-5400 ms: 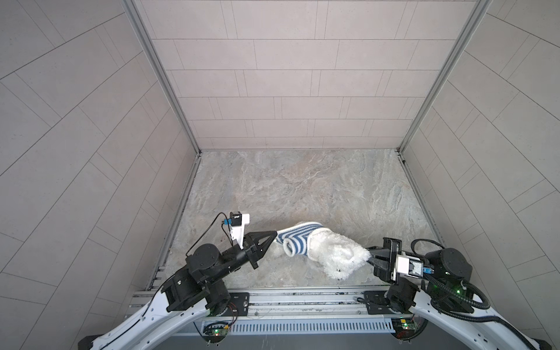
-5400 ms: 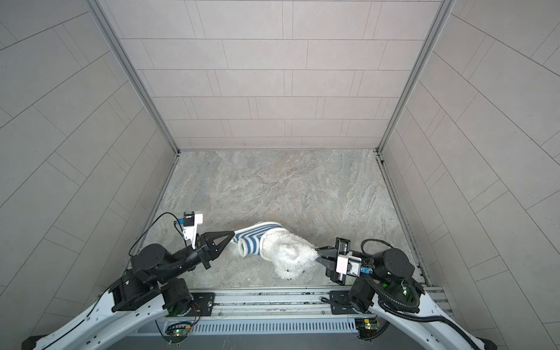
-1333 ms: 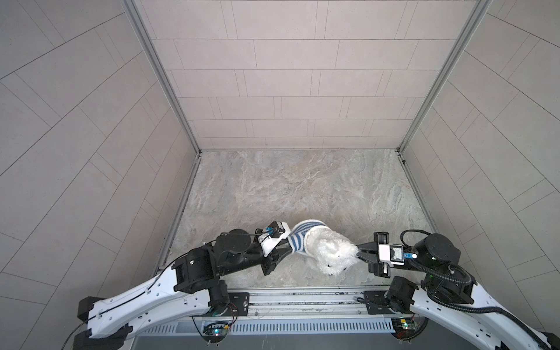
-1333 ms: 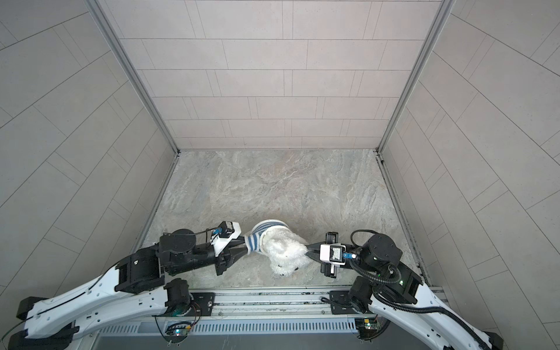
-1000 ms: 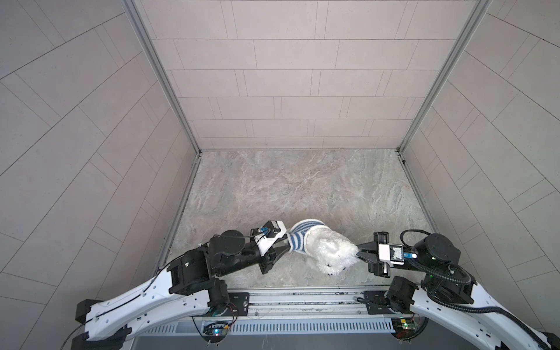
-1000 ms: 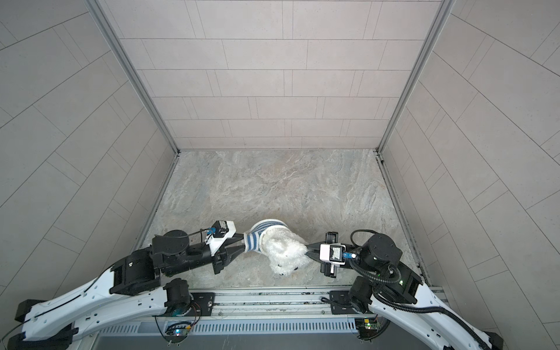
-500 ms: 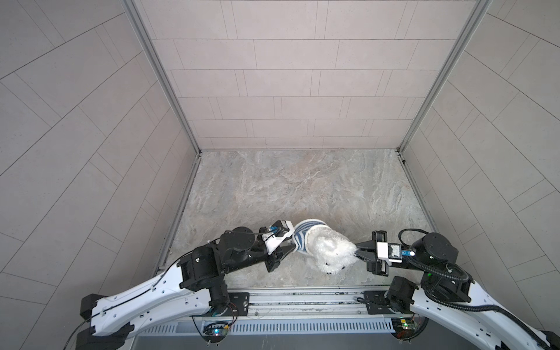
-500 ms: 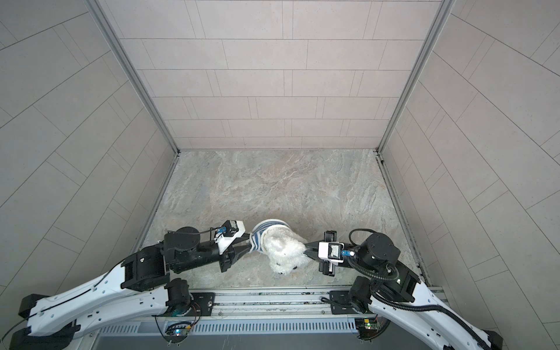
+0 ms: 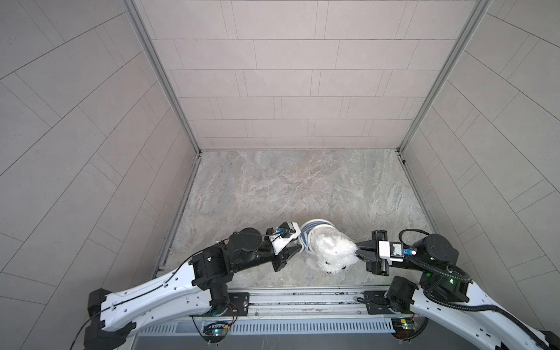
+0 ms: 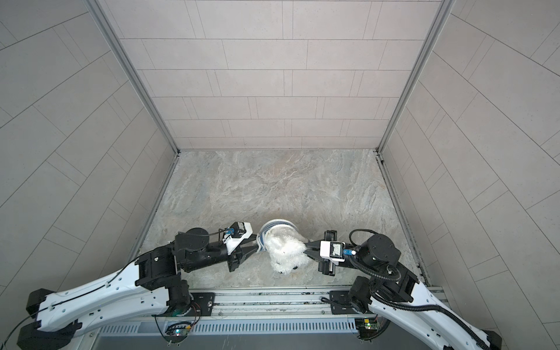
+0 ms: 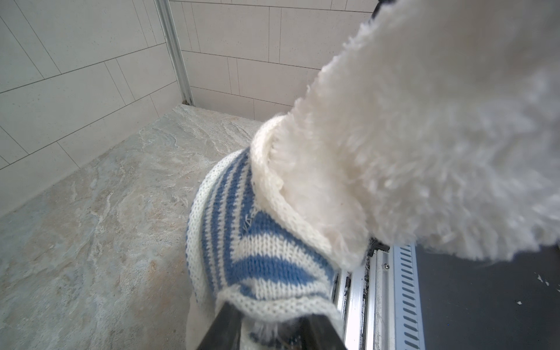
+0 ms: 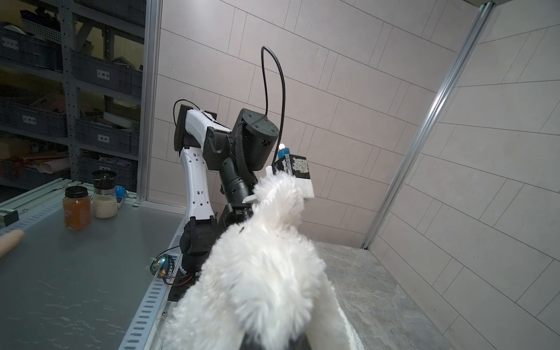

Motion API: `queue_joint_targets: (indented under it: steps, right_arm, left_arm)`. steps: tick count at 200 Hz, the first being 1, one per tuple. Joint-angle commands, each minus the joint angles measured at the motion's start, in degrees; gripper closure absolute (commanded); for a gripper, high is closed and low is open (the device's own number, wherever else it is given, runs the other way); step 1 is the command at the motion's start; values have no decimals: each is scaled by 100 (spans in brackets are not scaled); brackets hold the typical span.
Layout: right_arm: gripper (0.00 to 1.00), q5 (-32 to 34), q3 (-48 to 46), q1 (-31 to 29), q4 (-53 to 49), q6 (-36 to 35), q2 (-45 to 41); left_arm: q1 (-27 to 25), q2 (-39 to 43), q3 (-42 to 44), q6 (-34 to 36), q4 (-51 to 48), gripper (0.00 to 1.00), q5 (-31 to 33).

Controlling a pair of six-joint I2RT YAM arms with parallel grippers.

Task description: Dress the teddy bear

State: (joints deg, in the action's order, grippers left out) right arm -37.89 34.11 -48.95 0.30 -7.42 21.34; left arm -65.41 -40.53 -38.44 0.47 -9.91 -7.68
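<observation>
Teddy bear (image 9: 331,251), shaggy white plush, clamped by right hand (image 9: 359,252), left hand (image 9: 297,248) pinching striped knit shirt (image 11: 257,251).

Orange spice jar (image 12: 77,209); white-grain jar (image 12: 104,195) just beside; wooden rolling pin (image 12: 10,241); shelving of grey bins (image 12: 69,91); stone-patterned tabletop (image 9: 288,188).

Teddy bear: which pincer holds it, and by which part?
The right pincer holds the teddy bear by fur at the end opposite the shirt; the left pincer grips the shirt's white edge.

My left arm (image 9: 157,291) and right arm (image 9: 439,315) had white shells, black joints; a cable (image 9: 413,231) looped behind the right tool (image 9: 359,252).
</observation>
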Motion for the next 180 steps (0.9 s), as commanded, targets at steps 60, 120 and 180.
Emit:
queue_joint_targets:
  steps: [60, 120, 180]
  right_arm:
    - [100, -17, -123, 6, 990, 114, -47]
    - [100, 168, -220, 6, 1013, 193, -166]
    - [100, 2334, 100, 130, -457, -100, 622]
  left_arm:
    - [-42, 136, 292, -44, 791, 82, -78]
    - [-42, 311, 418, -179, 765, 100, 161]
    - [-42, 672, 170, -949, -246, 100, 1134]
